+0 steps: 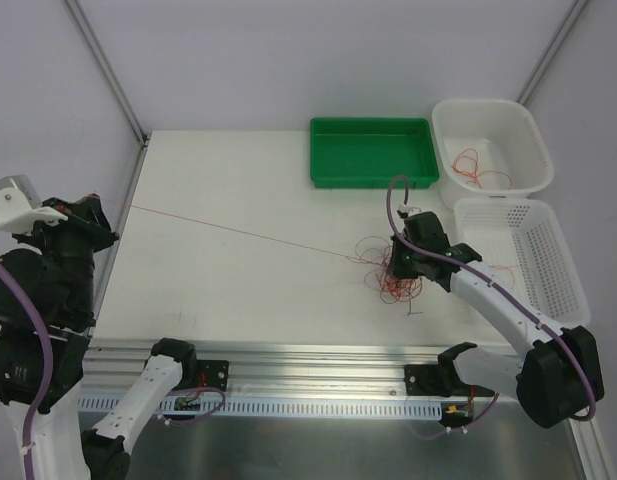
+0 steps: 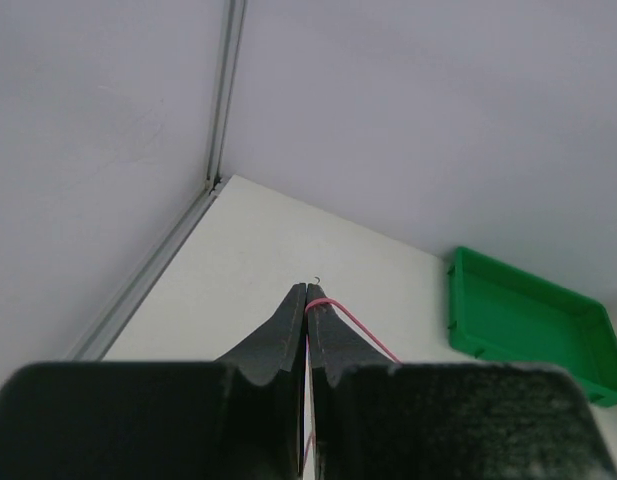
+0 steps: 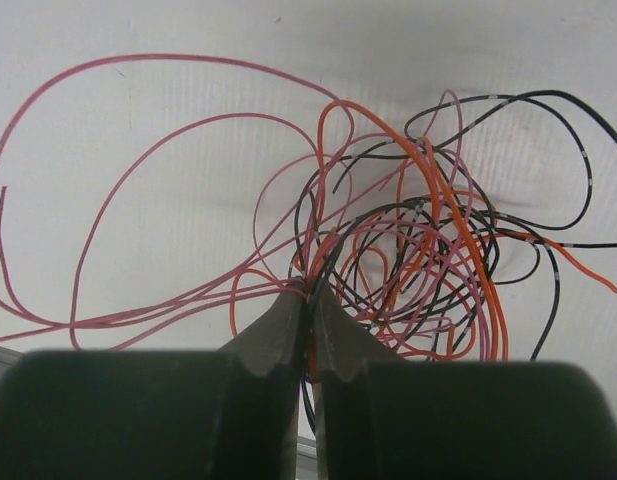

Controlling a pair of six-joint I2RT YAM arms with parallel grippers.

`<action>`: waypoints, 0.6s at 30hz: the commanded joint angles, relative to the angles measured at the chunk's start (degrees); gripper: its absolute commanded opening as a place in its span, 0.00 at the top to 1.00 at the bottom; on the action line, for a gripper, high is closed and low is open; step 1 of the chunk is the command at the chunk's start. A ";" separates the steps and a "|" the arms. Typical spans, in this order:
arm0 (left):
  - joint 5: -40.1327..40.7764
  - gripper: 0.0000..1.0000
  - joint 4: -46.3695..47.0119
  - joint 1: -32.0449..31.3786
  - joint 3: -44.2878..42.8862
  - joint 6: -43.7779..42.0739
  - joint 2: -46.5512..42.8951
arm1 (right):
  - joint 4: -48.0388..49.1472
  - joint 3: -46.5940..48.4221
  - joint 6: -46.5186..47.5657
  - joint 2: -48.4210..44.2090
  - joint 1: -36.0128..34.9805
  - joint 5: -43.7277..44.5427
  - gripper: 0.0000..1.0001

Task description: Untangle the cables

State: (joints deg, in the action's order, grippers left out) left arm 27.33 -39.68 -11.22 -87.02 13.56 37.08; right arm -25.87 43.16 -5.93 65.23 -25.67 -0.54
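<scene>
The cables (image 1: 390,276) lie in a loose tangle of red, orange and black loops on the white table, right of centre. My right gripper (image 1: 396,268) stands over the tangle's edge. In the right wrist view it (image 3: 310,293) is shut on several strands of the tangle (image 3: 428,250). One red cable (image 1: 238,230) runs taut from the tangle across the table to my left gripper (image 1: 100,203), raised at the far left. The left wrist view shows that gripper (image 2: 308,290) shut on this red cable (image 2: 353,322), which bends over the right finger.
A green tray (image 1: 371,178) sits at the back centre. To its right a white tub (image 1: 528,135) holds a few red cables (image 1: 473,168). A white slatted basket (image 1: 548,270) stands beside the right arm. An aluminium rail (image 1: 308,360) runs along the near edge.
</scene>
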 commanded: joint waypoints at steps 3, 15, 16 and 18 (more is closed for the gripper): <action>-0.51 1.00 -0.13 0.50 1.14 -4.42 1.24 | 1.26 -1.85 -0.39 3.23 1.06 -1.66 0.90; -27.23 0.93 1.45 0.59 30.14 4.89 10.11 | -4.97 6.14 5.58 -4.14 -3.15 -12.03 0.34; -27.24 0.83 1.62 0.59 31.38 5.07 10.73 | -5.59 6.67 5.50 -4.84 -3.77 -11.68 0.34; -31.18 0.70 2.15 0.50 34.45 5.60 12.05 | -7.09 8.08 6.90 -5.90 -5.00 -10.54 0.31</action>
State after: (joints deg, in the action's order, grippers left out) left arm 3.57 -39.00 -11.14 -54.59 16.91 49.80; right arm -29.85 47.35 -1.61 62.33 -29.21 -10.37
